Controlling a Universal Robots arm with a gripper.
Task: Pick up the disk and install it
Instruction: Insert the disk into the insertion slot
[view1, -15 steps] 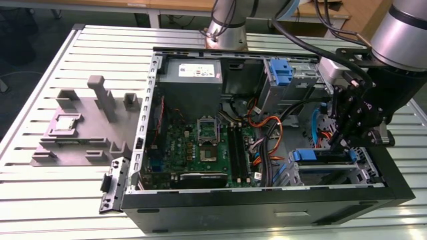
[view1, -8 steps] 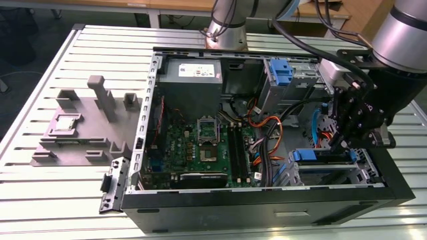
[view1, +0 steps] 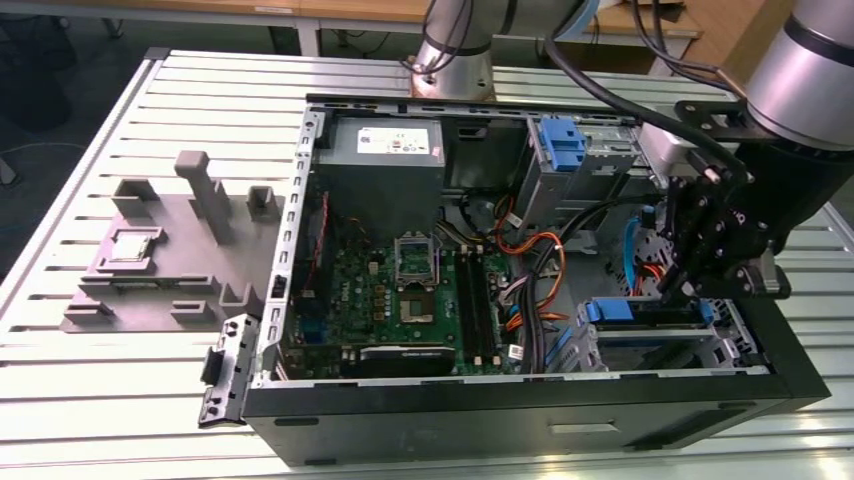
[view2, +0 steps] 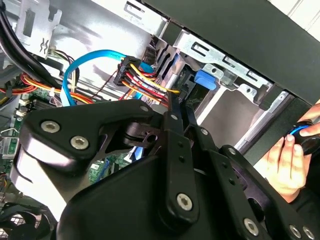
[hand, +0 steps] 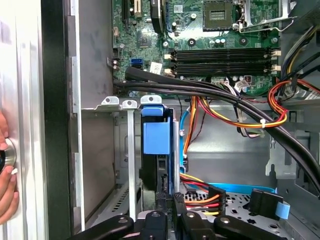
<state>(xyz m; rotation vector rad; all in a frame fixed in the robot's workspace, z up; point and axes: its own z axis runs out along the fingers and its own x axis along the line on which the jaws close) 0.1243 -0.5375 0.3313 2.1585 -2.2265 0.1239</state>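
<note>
The disk (hand: 156, 137) stands on edge in the drive cage (hand: 127, 150) at the front corner of the open computer case, its blue carrier bracket facing out. In the exterior view that blue bracket (view1: 618, 312) lies low in the cage on the view's right. My gripper (view1: 671, 290) hangs right beside it. In both wrist views the black fingers come together to a narrow tip, the gripper (hand: 170, 202) shut just behind the disk's rear edge. From the other side the gripper (view2: 171, 102) ends near the blue tab (view2: 207, 80). Whether the tips touch the disk I cannot tell.
Bundled orange, red and black cables (hand: 235, 117) and a blue data cable (view2: 85, 62) run close by the cage. The motherboard (view1: 407, 290) covers part of the case floor. A second blue bracket (view1: 566, 145) sits at the back. A person's hand (view2: 287, 162) rests outside the case wall.
</note>
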